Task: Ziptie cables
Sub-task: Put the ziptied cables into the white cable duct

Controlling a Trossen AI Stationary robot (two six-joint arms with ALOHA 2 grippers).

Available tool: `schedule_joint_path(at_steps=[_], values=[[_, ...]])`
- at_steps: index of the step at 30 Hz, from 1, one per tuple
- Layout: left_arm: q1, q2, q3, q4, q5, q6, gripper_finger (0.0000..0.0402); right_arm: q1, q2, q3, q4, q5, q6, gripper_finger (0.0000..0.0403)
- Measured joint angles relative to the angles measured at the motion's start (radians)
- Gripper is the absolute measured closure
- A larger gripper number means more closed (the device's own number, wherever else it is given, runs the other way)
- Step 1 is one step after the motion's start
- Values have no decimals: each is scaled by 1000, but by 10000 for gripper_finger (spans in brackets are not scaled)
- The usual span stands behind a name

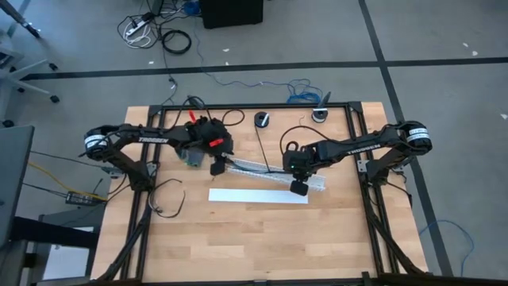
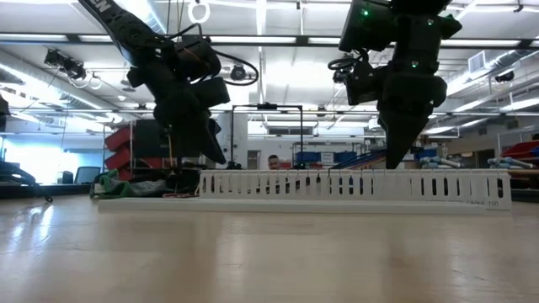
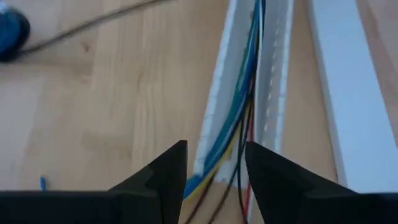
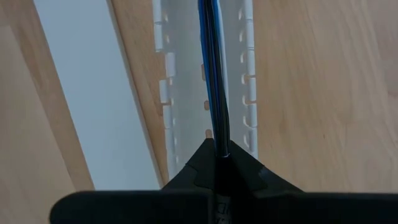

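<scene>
White slotted plastic duct [image 1: 274,173] lies on pale wood-grain worktop [image 1: 238,238], comb-like slotted walls clear in low view. The cables [image 4: 212,74], thin glossy wires, run lengthwise inside the duct; wrist views show blue, yellow, red and black strands that the high view cannot resolve. Flat smooth white cover strip [image 1: 258,195] lies just beside the duct. Left gripper [image 3: 214,171] at one duct end, dark wedge fingers spread either side of the cables. Right gripper [image 4: 217,155] partway toward the other end, fingers pressed together, pinching the cables. "TROSSEN" lettering on both arms, high view only.
</scene>
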Motion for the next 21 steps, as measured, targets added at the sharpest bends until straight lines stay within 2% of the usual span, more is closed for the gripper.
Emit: schedule_joint_path(at_steps=[10, 21], values=[[-3, 54, 0, 88, -17, 3, 244, 0, 0, 0, 8, -5, -2, 395], [-6, 113, 0, 107, -18, -4, 244, 0, 0, 0, 14, -8, 2, 395]])
